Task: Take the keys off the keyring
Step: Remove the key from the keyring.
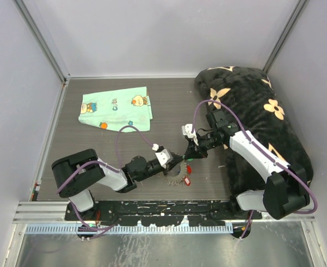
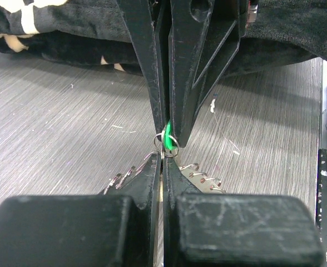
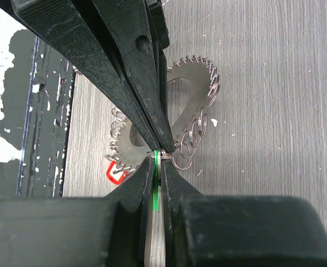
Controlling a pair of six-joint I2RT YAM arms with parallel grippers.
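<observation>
While my two end effectors meet tip to tip low over the near middle of the bench [image 1: 85, 147], the keyring [image 1: 176, 179] hangs tilted just beneath them. My left end effector [image 1: 173, 161] is clenched, as far as I can tell on the green key's small ring. My right end effector [image 1: 189, 150] is clenched on the green key [image 3: 155, 186], whose plastic head shows as a thin sliver between its fingers.

Handling, as I judge it:
- **Keyring:** light, stiff and slick, so it is likely to skate on the bench unless pinned at its rim.
- **Keys:** tiny and rigid. The plastic head gives better purchase than bare metal, so it is best pinched flat, close to its small ring.
- **Small rings:** probably springy, resisting a straight pull.

Views:
- **Right wrist view:** shows the toothed rim, the fan of small rings, and a red key [image 3: 114, 175] at the near edge.
- **Left wrist view:** hides most of that behind my own fingers, but shows the small ring [image 2: 167, 146] looped through the green head between the opposed tips.
- **Top view:** gives placement only, since the parts are too small to resolve.
</observation>
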